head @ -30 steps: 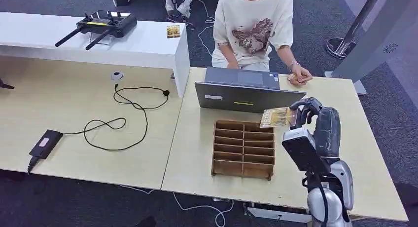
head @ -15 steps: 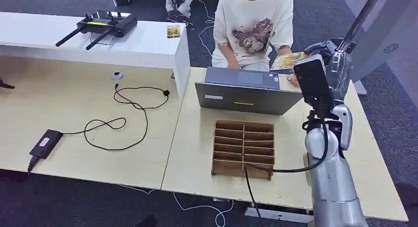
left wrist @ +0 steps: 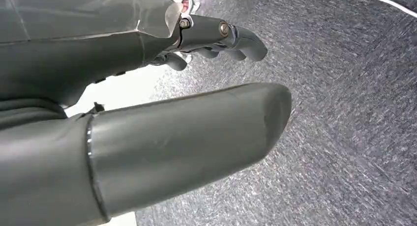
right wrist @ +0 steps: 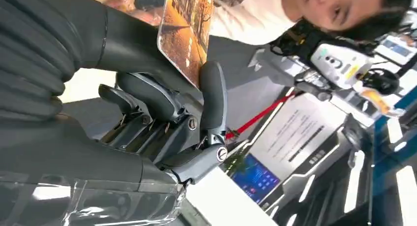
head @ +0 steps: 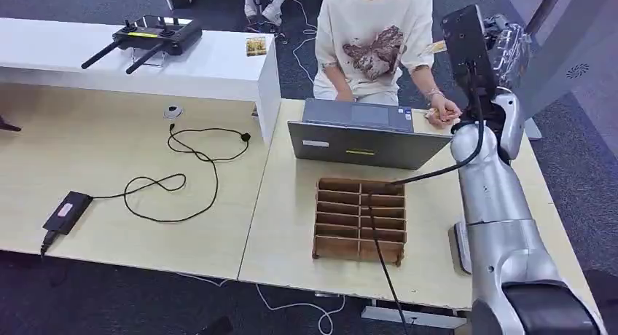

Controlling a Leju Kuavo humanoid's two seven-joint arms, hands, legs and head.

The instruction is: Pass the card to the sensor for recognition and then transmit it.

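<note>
My right hand [head: 505,41] is raised high at the table's far right, beside the seated person's shoulder. It pinches a card [head: 437,47] with an orange picture; in the head view just the card's edge peeks past the wrist block. The right wrist view has the card [right wrist: 189,34] at an angle between the thumb and a finger of that hand [right wrist: 162,103]. Past the fingers in that view stands a grey terminal with a lit screen [right wrist: 275,152]. My left hand [left wrist: 187,132] hangs over dark carpet, fingers loosely apart, holding nothing.
A person [head: 375,36] sits behind an open laptop [head: 364,142], one hand resting on the table [head: 510,196]. A wooden slotted organizer [head: 359,220] lies in front of the laptop. A grey stand [head: 561,58] rises at the far right. A remote controller [head: 149,36] sits on the white counter.
My right arm has swung up from just above the wooden organizer to high at the far right, carrying the card with it. The person and the table's objects have stayed put.
</note>
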